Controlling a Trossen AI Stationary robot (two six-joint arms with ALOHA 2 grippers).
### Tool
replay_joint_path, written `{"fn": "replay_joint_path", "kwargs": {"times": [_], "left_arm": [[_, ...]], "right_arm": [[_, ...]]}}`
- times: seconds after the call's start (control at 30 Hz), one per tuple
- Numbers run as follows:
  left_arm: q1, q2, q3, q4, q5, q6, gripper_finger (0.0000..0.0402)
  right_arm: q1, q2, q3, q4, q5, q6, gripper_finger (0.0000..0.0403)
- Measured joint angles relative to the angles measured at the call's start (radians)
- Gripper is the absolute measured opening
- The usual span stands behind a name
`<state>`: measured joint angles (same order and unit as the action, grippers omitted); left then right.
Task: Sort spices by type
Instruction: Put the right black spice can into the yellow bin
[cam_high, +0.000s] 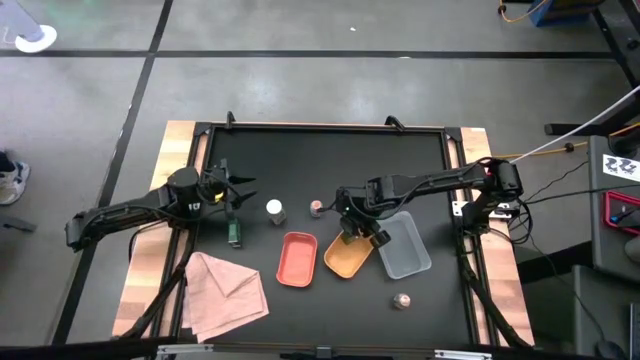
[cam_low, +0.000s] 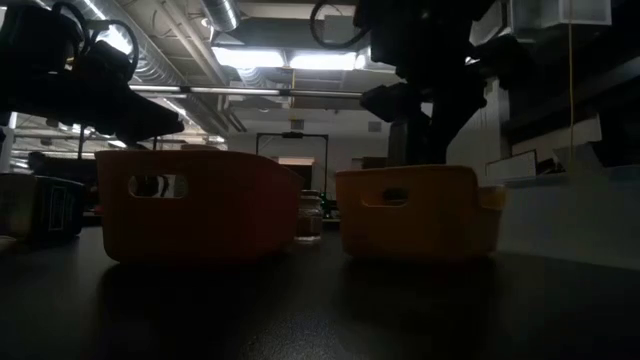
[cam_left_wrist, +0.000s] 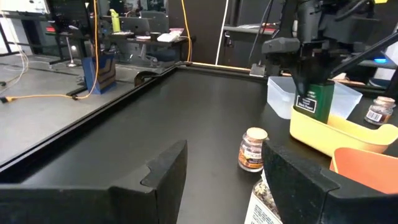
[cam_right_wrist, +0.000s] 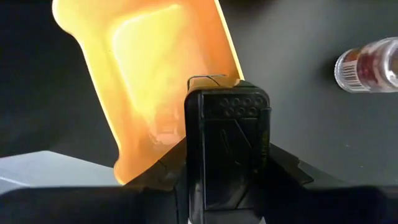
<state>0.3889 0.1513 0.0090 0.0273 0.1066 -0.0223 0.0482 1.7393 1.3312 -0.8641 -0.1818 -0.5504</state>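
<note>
A dark counter (cam_high: 330, 160) framed in wood is seen on a grey floor; in the low view a dim room with ceiling lights is seen behind it. Below the left claw (cam_high: 236, 190) a pink cloth (cam_high: 222, 292) is spread. Under the right claw (cam_high: 352, 228) a yellow tray (cam_high: 345, 260) is set, flanked by a red tray (cam_high: 297, 259) and a grey tray (cam_high: 405, 245).

The right arm is stretched across the counter, its claw pinching a dark green jar (cam_left_wrist: 316, 99) upright over the yellow tray's edge. The left arm is reached in from the counter's side, its claw spread, a dark jar (cam_high: 234, 234) lying just below it. Between the claws a white-capped jar (cam_high: 274, 210) and a pinkish-brown jar (cam_high: 316, 207) are stood apart. Another pinkish-brown jar (cam_high: 402, 301) is set well below the right claw.
</note>
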Motion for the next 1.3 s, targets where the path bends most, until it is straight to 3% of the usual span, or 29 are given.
{"fn": "replay_joint_path", "kwargs": {"times": [0.23, 0.37, 0.87, 1.3], "left_arm": [[0.000, 0.000, 0.000, 0.000, 0.000, 0.000, 0.0196], [0.000, 0.000, 0.000, 0.000, 0.000, 0.000, 0.0196], [0.000, 0.000, 0.000, 0.000, 0.000, 0.000, 0.0196], [0.000, 0.000, 0.000, 0.000, 0.000, 0.000, 0.0196]], "right_arm": [[-0.003, -0.001, -0.012, 0.009, -0.014, -0.015, 0.0136], [-0.003, -0.001, -0.061, 0.019, -0.072, -0.015, 0.0136], [-0.003, -0.001, -0.076, 0.090, -0.076, -0.038, 0.0137], [-0.003, -0.001, -0.076, 0.097, -0.063, -0.036, 0.0188]]}}
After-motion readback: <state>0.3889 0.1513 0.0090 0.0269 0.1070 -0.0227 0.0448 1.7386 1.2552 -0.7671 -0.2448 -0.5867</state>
